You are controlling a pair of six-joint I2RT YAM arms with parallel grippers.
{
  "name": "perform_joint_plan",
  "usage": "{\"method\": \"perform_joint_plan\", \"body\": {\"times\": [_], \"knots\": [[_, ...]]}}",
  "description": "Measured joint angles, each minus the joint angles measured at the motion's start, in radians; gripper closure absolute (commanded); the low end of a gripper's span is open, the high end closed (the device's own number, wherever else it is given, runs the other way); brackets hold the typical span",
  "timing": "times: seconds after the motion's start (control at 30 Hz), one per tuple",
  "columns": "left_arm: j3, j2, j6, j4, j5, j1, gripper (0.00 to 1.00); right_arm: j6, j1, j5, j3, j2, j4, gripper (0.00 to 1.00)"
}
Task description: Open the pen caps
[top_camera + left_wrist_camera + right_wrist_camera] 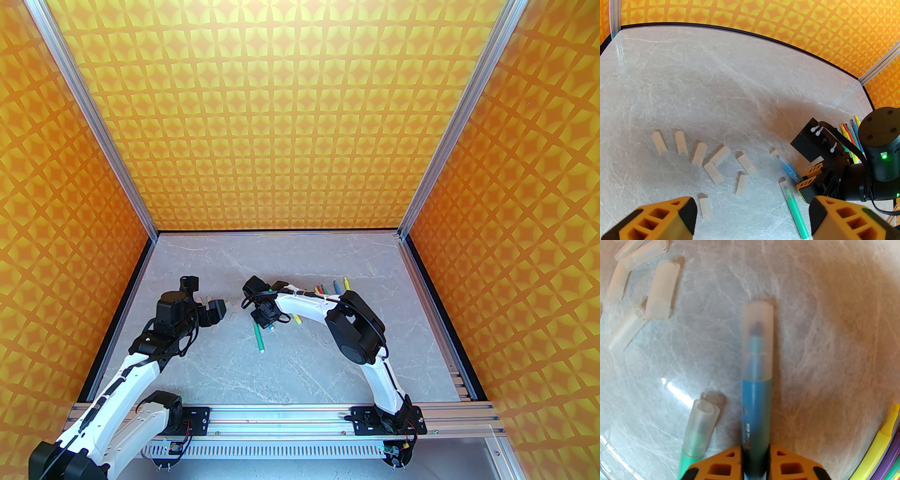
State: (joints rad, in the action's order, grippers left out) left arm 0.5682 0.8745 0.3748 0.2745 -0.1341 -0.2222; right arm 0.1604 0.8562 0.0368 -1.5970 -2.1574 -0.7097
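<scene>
The left gripper (752, 211) hung over the left part of the grey marbled table (328, 365). Its fingers (670, 218) were spread wide and there was nothing between them. Just beyond it, loose caps (699, 154) lay flat on the table in a rough scatter. Eight could be counted from the left wrist camera, and some touched a neighbour while others lay apart.

To the right of the scatter and nearer the arms lay a green pen (258, 338). Its white plug pointed toward the near edge, and the green pen's cap (700, 425) was still seated on the far end. No gripper touched it.

Just right of that, the right gripper (755, 451) was pinching a blue pen (755, 408), with its orange fingers pressed against both sides of the barrel. The blue pen's cap (757, 343) was still on and pointed away from the claw toward the loose caps. It could not be told whether the capped end rested on the table or was held just above it.

Farther right, behind the right arm's forearm, a row of uncapped pens (328, 287) lay side by side with bare tips. A yellow pen (882, 441) was among them.
</scene>
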Motion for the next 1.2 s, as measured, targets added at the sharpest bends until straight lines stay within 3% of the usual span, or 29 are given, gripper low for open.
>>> {"method": "perform_joint_plan", "body": {"times": [0.4, 0.77, 1.2], "knots": [[-0.019, 0.008, 0.057, -0.062, -0.056, 0.0, 0.23, 0.019, -0.061, -0.08, 0.208, 0.22, 0.1, 0.84], [-0.033, 0.167, 0.174, -0.278, -0.257, 0.0, 0.29, 0.026, -0.096, -0.2, 0.349, 0.426, 0.195, 0.83], [-0.005, 0.364, 0.281, -0.475, -0.414, -0.049, 0.3, 0.03, -0.096, -0.331, 0.359, 0.465, 0.26, 0.83]]}}
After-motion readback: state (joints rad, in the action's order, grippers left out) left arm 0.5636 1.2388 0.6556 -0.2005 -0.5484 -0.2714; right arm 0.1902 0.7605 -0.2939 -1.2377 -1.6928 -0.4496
